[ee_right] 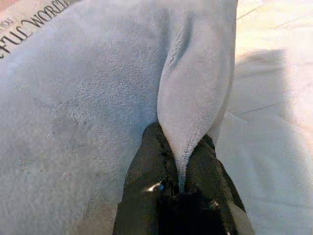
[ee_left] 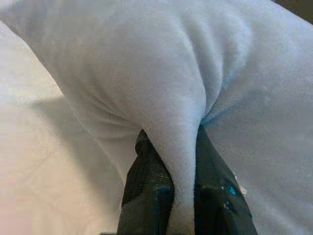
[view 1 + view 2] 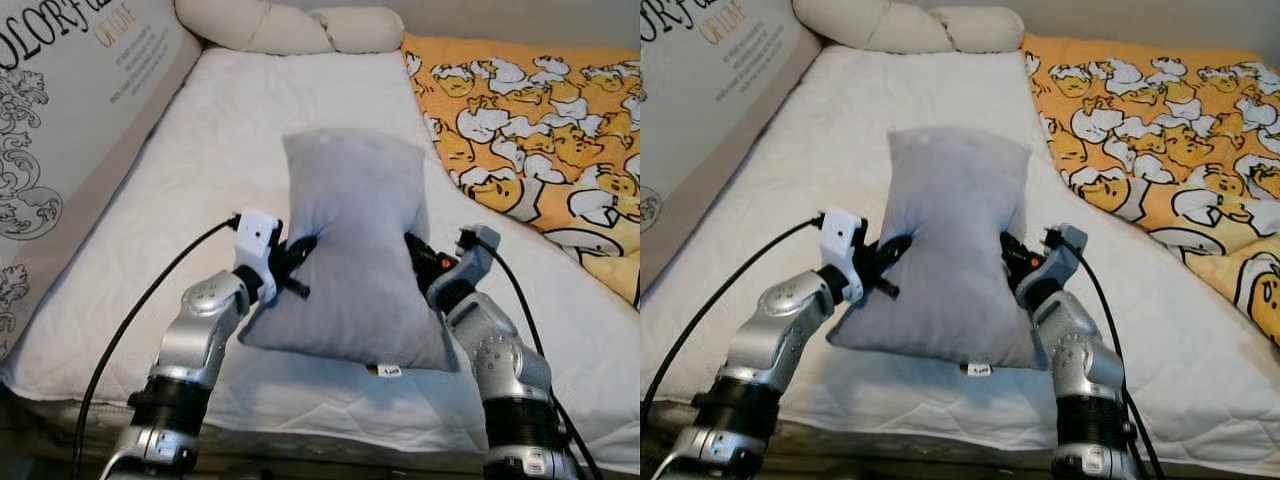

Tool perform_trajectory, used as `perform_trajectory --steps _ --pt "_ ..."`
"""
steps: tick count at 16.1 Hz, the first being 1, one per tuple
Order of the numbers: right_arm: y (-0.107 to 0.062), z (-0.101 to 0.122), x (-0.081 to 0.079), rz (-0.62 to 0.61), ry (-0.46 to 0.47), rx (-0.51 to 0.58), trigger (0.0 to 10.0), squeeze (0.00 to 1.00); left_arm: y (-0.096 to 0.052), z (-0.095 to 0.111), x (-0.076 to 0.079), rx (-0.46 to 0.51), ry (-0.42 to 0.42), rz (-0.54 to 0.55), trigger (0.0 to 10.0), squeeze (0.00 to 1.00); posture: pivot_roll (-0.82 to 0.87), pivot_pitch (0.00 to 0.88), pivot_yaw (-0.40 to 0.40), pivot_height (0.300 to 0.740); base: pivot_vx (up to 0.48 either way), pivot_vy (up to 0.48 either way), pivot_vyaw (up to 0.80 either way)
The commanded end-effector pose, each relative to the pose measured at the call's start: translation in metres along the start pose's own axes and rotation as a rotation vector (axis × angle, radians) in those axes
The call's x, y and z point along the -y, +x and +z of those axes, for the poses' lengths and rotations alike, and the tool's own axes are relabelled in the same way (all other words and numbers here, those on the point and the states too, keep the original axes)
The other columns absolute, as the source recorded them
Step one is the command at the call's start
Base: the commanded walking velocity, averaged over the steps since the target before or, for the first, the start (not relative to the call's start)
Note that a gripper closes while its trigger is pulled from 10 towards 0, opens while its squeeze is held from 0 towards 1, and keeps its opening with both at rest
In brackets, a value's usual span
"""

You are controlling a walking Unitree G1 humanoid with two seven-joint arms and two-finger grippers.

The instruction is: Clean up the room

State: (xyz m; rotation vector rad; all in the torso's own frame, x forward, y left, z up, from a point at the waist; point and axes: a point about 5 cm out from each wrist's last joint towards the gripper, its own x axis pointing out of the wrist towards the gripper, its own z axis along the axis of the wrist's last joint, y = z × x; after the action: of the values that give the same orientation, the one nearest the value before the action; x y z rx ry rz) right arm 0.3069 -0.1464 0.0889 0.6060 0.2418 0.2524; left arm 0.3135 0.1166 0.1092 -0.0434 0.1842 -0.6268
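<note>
A grey pillow (image 3: 352,250) is held up over the white mattress (image 3: 180,200), pinched at both sides. My left gripper (image 3: 300,252) is shut on a fold at the pillow's left edge, and in the left wrist view the black fingers (image 2: 146,181) squeeze the grey fabric (image 2: 181,161). On the pillow's right edge my right gripper (image 3: 418,255) is shut too, its fingers (image 1: 151,171) clamping a ridge of the fabric (image 1: 190,117). A small label (image 3: 390,371) hangs at the pillow's lower edge.
An orange blanket (image 3: 540,130) with a cartoon egg print covers the right side of the bed. A cream knotted cushion (image 3: 290,28) lies at the head. A printed panel with lettering (image 3: 60,110) stands along the left side.
</note>
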Motion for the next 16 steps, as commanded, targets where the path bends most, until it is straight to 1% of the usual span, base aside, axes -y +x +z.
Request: perform_trajectory --steps 1,2,3,4,5,6,9,15,16 --pt "0.0 0.006 -0.009 0.028 -0.018 0.019 0.0 0.0 0.001 0.01 0.005 0.017 0.046 -0.004 0.0 0.0 0.03 0.0 -0.026 0.74 0.0 0.0 0.0" --pt "0.0 0.007 -0.011 0.019 -0.048 0.027 0.0 0.0 -0.002 0.012 0.002 0.02 0.115 0.065 3.2 0.0 0.04 0.0 -0.032 0.74 0.0 0.0 0.0" --pt "0.001 0.01 -0.013 -0.008 -0.082 0.054 10.0 0.0 -0.001 0.015 -0.004 0.035 0.134 0.156 10.0 0.0 0.04 0.0 -0.041 0.74 0.0 0.0 0.0" --pt "0.002 0.011 -0.014 -0.018 -0.082 0.056 10.0 0.0 -0.001 0.017 -0.005 0.044 0.132 0.177 10.0 0.0 0.04 0.0 -0.041 0.74 0.0 0.0 0.0" --pt "0.003 0.012 -0.015 -0.017 -0.117 0.054 10.0 0.0 -0.002 0.023 -0.006 0.076 0.165 0.194 10.0 0.0 0.05 0.0 -0.049 0.74 0.0 0.0 0.0" --pt "0.003 0.013 -0.017 -0.009 -0.138 0.06 10.0 0.0 -0.002 0.024 -0.006 0.082 0.178 0.199 10.0 0.0 0.05 0.0 -0.05 0.74 0.0 0.0 0.0" --pt "0.003 0.012 -0.019 -0.01 -0.144 0.059 10.0 0.0 0.001 0.026 -0.004 0.08 0.18 0.205 10.0 0.0 0.05 0.0 -0.051 0.74 0.0 0.0 0.0" --pt "0.002 0.009 -0.018 -0.017 -0.136 0.051 10.0 0.0 0.004 0.03 -0.005 0.084 0.2 0.208 10.0 0.0 0.05 0.0 -0.05 0.74 0.0 0.331 0.0" --pt "0.003 0.008 -0.018 -0.019 -0.133 0.044 10.0 0.0 0.004 0.029 -0.005 0.083 0.201 0.208 10.0 0.0 0.05 0.0 -0.05 0.74 0.0 0.345 -0.71"
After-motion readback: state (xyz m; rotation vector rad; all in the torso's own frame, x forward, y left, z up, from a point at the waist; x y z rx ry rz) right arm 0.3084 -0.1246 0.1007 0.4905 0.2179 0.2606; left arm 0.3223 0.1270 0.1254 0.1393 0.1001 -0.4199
